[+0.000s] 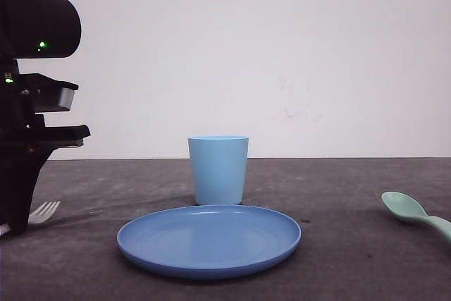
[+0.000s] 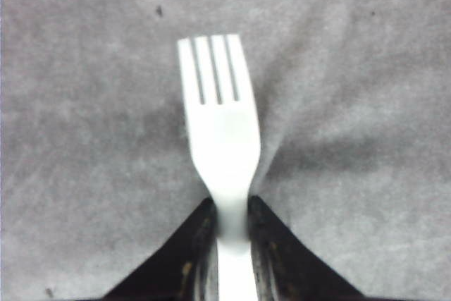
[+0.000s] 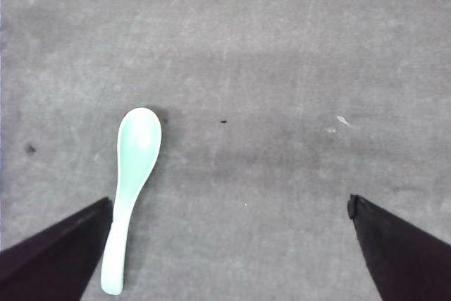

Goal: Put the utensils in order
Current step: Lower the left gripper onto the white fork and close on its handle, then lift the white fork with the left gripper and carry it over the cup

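Front view: the table (image 1: 366, 266) carries a plate (image 1: 209, 241) at centre with a cup (image 1: 218, 169) upright just behind it, likely where the utensils belong. At the far left the left arm (image 1: 28, 103) stands low over the fork (image 1: 44, 211), whose tines peek out beside it. The left gripper (image 2: 232, 234) has its jaws closed tight on the fork's neck, tines pointing away, a hold that looks ready for lifting. The spoon (image 3: 130, 188) lies flat at the table's right edge, bowl up, untouched. The right gripper (image 3: 232, 244) hangs above it, jaws spread wide and empty, the handle just beside one finger (image 3: 56, 248), so it seems off-centre for a grasp.
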Motion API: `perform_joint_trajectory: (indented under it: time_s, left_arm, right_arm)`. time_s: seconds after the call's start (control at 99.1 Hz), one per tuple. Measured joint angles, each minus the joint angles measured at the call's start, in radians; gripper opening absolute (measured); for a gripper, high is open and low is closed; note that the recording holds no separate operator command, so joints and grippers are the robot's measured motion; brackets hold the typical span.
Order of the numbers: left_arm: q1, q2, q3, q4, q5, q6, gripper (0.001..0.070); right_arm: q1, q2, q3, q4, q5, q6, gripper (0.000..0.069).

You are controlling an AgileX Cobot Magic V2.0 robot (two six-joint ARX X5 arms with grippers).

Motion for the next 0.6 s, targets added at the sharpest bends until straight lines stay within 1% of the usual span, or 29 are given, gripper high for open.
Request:
perform_joint_trajectory:
  time_s: [0.262,0.464,0.595]
  left_arm:
    - [-0.001,-0.023,0.000,0.013,0.000,0.000,0.0064]
    - [-0.008,-0.182,0.016,0.076,0.001,0.000,0.0063]
    - [-0.015,-0.287,0.047,0.151,0.006,-0.001,0.0063]
  right_arm:
    - [0.000,0.000,0.000,0.000,0.000,0.000,0.0680]
    - [0.000,0.000,0.000,0.000,0.000,0.000,0.0680]
    - [0.000,0.000,0.000,0.000,0.000,0.000,0.0680]
